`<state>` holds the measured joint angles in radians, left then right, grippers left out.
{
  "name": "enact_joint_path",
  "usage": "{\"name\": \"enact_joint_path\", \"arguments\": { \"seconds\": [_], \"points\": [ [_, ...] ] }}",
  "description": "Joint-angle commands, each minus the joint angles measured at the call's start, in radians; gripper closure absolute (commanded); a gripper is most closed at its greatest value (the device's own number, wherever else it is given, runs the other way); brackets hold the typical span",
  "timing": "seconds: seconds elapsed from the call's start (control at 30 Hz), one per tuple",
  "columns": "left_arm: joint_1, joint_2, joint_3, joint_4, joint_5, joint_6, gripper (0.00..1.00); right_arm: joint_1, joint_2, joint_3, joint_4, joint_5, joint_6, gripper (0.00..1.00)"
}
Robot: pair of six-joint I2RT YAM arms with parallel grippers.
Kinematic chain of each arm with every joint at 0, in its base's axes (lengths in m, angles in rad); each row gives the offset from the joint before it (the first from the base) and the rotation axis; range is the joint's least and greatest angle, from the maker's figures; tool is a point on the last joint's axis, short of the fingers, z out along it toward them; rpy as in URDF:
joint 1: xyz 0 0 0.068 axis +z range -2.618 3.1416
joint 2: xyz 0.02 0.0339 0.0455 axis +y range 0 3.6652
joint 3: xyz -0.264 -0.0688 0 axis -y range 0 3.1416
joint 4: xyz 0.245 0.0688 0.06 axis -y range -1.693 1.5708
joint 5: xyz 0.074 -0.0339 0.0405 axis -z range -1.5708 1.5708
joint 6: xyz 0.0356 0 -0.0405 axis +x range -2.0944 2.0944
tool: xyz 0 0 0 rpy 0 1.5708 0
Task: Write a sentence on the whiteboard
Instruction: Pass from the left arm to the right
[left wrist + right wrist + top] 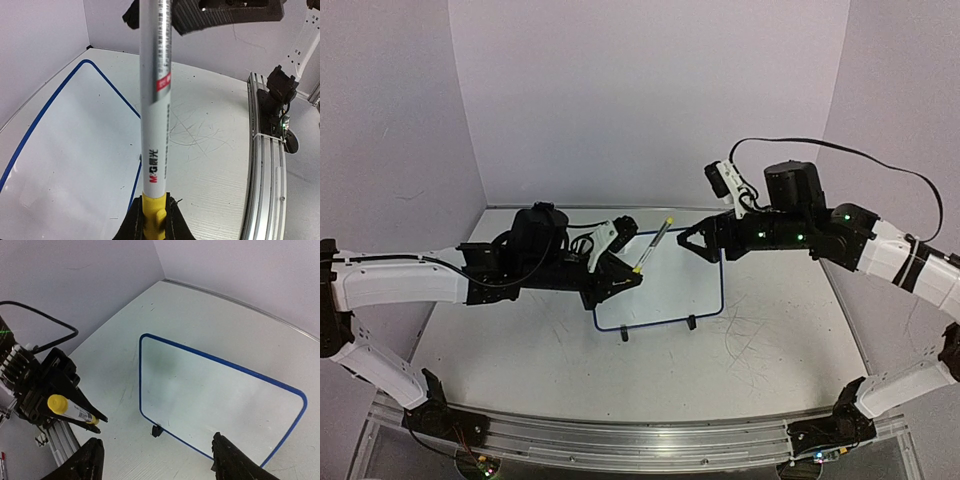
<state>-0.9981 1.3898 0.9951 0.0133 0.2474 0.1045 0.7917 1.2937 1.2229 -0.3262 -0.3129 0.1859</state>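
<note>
Right wrist: whiteboard (215, 395) beyond parted fingers (227, 460)

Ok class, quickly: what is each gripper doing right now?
Left gripper: shut on the marker.
Right gripper: open, holding nothing.

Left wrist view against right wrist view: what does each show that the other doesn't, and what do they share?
Only the left wrist view shows the marker's printed barrel up close, clamped in the left gripper's jaws, plus grey scratch marks and the rail. Only the right wrist view shows nearly the whole outline of the whiteboard, a black clip foot and the right gripper's open jaws. Both show the marker, the blue-rimmed whiteboard and the tabletop.
</note>
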Motion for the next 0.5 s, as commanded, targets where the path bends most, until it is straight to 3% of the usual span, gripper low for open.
{"name": "enact_joint_path", "arguments": {
  "seconds": [0.0, 0.13, 0.47],
  "points": [
    [0.003, -0.032, 0.061, -0.051, 0.009, 0.055, 1.0, 0.005, 0.039, 0.038, -0.026, -0.238, -0.005, 0.27],
    [0.003, -0.018, 0.071, -0.076, 0.025, 0.048, 1.0, 0.007, 0.047, 0.01, 0.076, -0.293, 0.028, 0.27],
    [0.003, 0.009, 0.099, -0.148, 0.038, 0.07, 1.0, 0.008, 0.122, 0.044, 0.087, -0.349, 0.037, 0.31]
  ]
}}
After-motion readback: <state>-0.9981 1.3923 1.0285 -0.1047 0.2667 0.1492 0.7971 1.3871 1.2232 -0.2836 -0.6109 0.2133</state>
